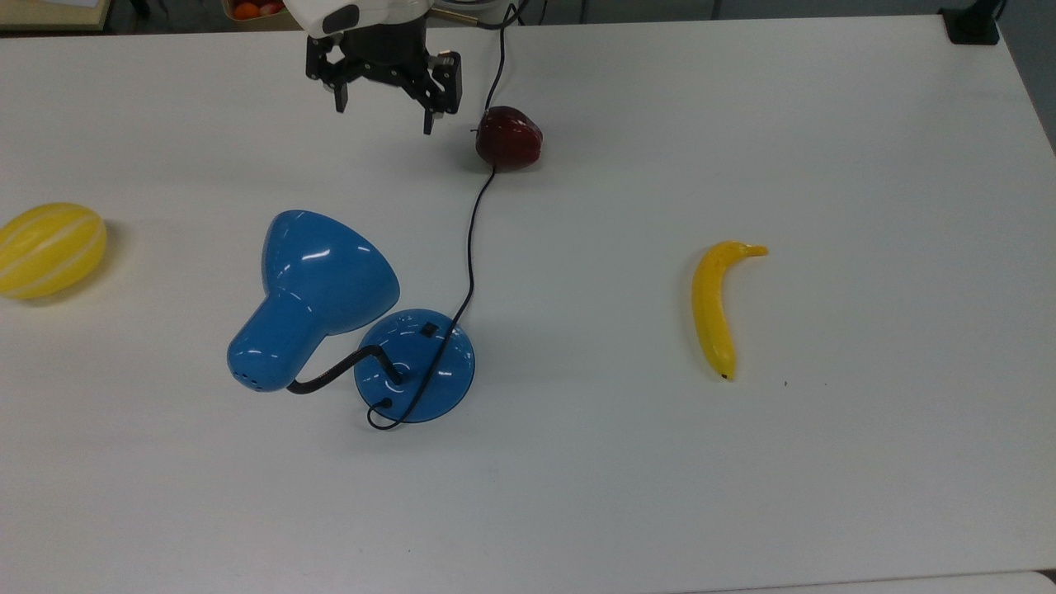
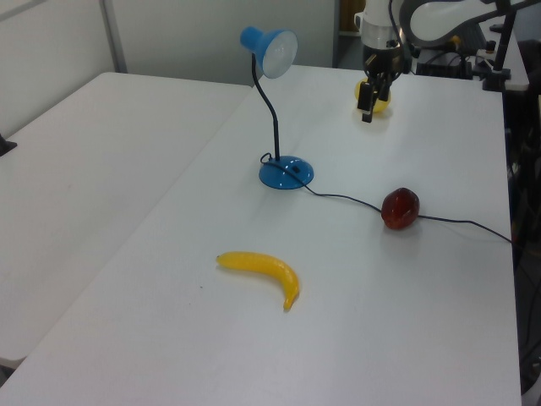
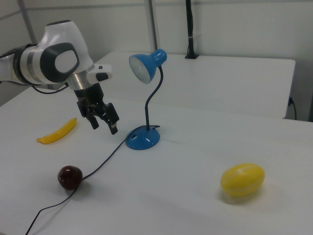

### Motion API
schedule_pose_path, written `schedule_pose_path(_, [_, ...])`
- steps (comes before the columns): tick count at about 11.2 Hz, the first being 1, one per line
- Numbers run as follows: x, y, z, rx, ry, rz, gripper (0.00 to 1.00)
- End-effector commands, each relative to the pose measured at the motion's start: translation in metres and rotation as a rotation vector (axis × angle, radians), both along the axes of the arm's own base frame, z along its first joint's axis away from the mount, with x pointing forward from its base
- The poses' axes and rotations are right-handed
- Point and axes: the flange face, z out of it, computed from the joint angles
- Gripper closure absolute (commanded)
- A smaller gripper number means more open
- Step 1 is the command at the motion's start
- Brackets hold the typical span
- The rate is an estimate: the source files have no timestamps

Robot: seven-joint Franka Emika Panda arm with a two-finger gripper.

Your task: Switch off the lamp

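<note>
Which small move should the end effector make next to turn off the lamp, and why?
Probably travel up and away from the lamp's base, as the lamp is already dark. The end effector is open, holds nothing, and hangs far from the base, near the red apple.

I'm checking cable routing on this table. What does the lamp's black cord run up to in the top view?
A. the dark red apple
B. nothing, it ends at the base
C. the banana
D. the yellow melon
A: in the top view the black cord leaves the lamp and runs up to the dark red apple.
</note>
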Motion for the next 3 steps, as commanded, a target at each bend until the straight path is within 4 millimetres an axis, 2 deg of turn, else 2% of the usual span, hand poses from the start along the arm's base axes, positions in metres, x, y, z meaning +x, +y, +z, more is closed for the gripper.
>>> schedule_pose_path(1, [-0.024,-0.0015,0.0077,0.02,0.076,-0.009,0.0])
schedule_pose_path(3, [-0.024,-0.0014,0.0081,0.052,0.078,-0.007,0.0])
